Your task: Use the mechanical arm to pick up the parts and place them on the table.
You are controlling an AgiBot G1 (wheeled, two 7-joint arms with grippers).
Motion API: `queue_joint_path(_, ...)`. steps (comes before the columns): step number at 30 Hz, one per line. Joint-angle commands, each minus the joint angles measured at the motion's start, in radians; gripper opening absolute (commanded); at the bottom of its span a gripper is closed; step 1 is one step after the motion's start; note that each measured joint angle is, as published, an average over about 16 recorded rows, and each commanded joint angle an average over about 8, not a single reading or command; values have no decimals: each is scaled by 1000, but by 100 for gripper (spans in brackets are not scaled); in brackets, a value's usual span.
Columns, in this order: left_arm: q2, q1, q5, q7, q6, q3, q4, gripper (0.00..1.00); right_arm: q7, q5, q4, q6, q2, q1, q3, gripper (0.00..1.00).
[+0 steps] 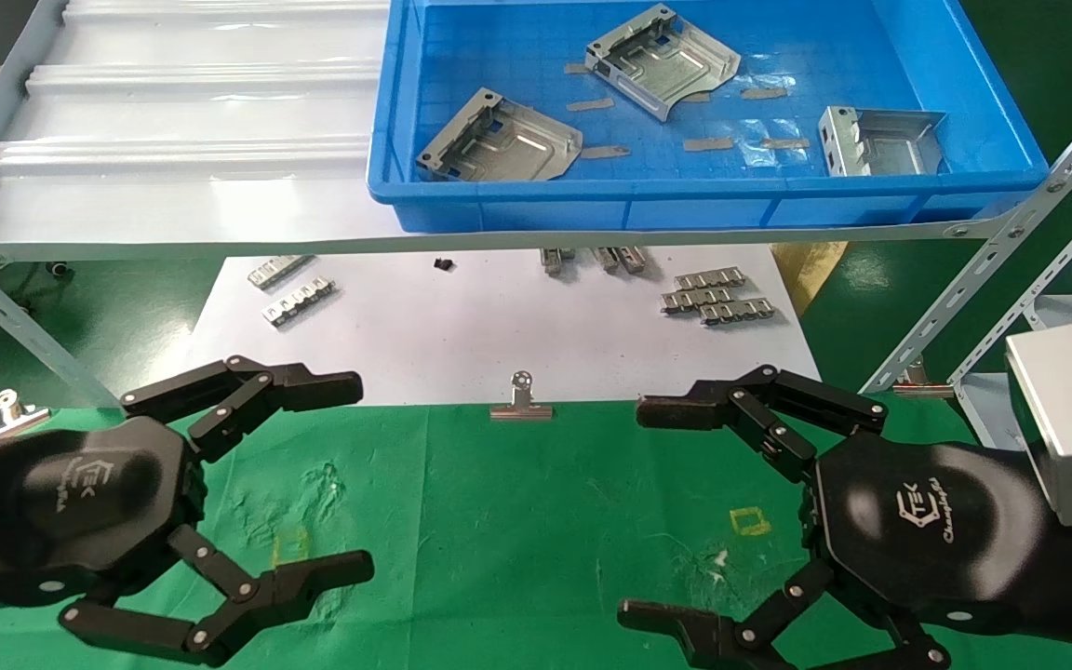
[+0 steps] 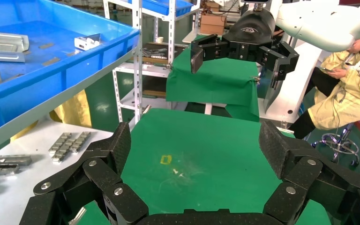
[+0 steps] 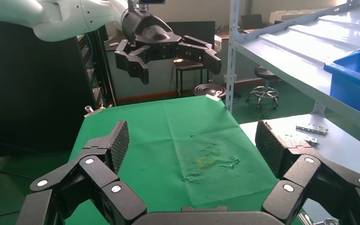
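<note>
green cloth, both hands waiting

the table (image 1: 536, 521) spreads its wrinkled green cloth beneath me. nearest, my left gripper (image 1: 331, 479) and right gripper (image 1: 652, 507) hover low over it, facing each other, fingers spread wide apart and holding nothing. just past them a binder clip (image 1: 521, 402) sits at the edge of the white paper sheet (image 1: 499, 335), which carries small toothed strips (image 1: 715, 296). farther back, on the shelf (image 1: 173, 140), the blue bin (image 1: 703, 200) holds three parts (image 1: 503, 140).
</note>
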Motion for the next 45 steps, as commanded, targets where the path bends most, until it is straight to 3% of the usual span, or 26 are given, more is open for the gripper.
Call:
queue_joint_path(1, 0, 0, 0, 0, 0, 0, 0, 100, 0, 0, 0, 0, 0, 0, 0, 100)
queue_joint_path(16, 0, 0, 0, 0, 0, 0, 0, 100, 0, 0, 0, 0, 0, 0, 0, 100)
queue_joint_path(17, 0, 0, 0, 0, 0, 0, 0, 94, 0, 0, 0, 0, 0, 0, 0, 100)
queue_joint_path(24, 0, 0, 0, 0, 0, 0, 0, 7, 0, 0, 0, 0, 0, 0, 0, 100)
queue_joint_path(25, 0, 0, 0, 0, 0, 0, 0, 0, 0, 0, 0, 0, 0, 0, 0, 100)
queue_joint_path(45, 0, 0, 0, 0, 0, 0, 0, 0, 0, 0, 0, 0, 0, 0, 0, 100)
